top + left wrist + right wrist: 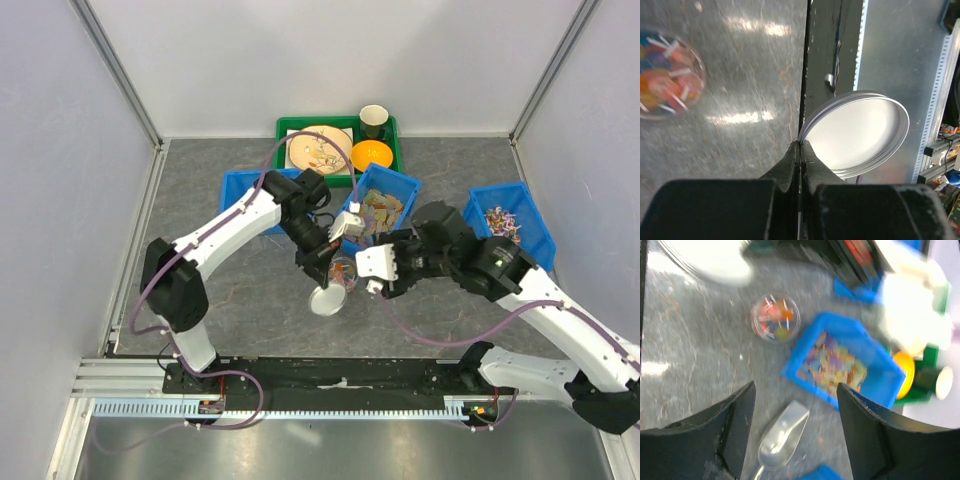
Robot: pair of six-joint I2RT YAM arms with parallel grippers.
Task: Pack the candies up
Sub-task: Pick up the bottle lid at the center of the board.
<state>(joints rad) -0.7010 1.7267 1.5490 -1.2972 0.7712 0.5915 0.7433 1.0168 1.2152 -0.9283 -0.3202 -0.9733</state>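
Left wrist: left end effector (800,145) pinches lid (855,132) rim | right end effector (795,390) wide, empty (blurry, seemingly)

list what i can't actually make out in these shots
- Jar: in the top view the left tool and right tool cover most of it; the left wrist view cuts it off at the edge and blurs it.
- Candies: too small and blurred to count in any view.
- Scoop: its handle is cut off by the right wrist view's bottom edge.
- Lid: only the inside shows; the outer face is turned away.
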